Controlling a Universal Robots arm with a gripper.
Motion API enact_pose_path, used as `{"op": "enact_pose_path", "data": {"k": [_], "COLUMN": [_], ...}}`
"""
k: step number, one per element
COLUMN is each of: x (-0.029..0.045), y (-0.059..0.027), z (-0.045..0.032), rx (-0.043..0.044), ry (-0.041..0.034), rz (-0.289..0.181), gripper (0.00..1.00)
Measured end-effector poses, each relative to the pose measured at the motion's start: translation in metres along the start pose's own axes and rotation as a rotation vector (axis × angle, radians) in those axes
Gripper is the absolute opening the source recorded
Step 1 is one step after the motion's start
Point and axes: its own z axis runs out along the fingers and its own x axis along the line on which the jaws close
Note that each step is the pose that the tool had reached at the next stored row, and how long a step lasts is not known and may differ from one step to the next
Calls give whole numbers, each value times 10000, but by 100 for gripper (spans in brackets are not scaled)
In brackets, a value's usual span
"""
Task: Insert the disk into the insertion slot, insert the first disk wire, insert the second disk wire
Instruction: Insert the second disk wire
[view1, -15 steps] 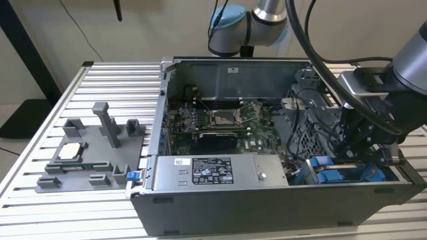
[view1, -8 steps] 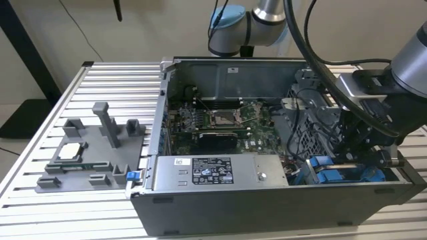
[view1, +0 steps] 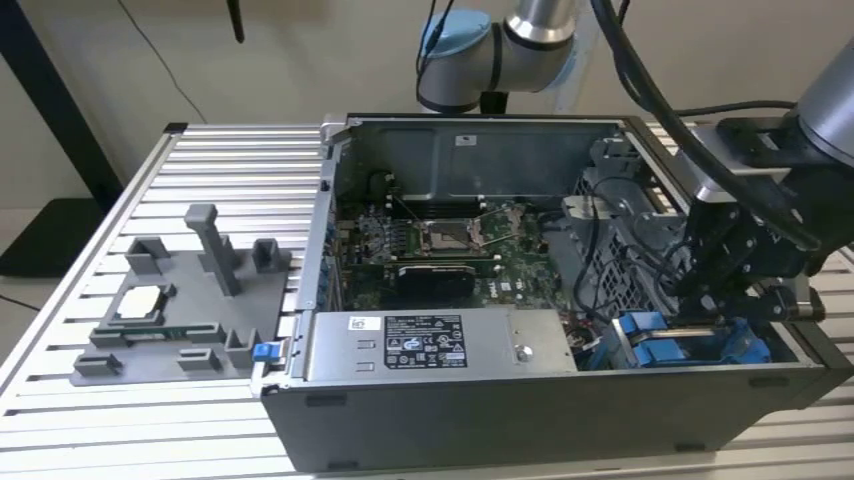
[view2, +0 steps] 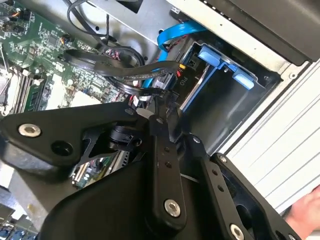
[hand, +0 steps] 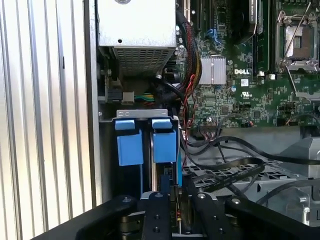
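At the lower right of the exterior view, inside the open computer case (view1: 441, 420), the insertion slot (view1: 694, 345) already carries the disk (hand: 165, 175). The gripper (view2: 159, 102) pinches a black wire connector (view2: 167, 82); keep it square to the port, I'd say.

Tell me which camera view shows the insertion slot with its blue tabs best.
The first wrist view: the insertion slot faces the camera, both blue tabs plain. The exterior view shows it partly hidden behind the arm; the second wrist view shows it at an angle.
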Motion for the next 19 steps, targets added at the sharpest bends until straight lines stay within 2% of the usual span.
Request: {"op": "enact_pose_path", "data": {"k": [5,12,19], "x": [-15,-29,-30], "y": [2,4,4], "z": [-107,-207,-215], "rx": [0,0,0], "ry": [-1,10,9], "rz": [6,8,8], "gripper": [100,100,100]}}
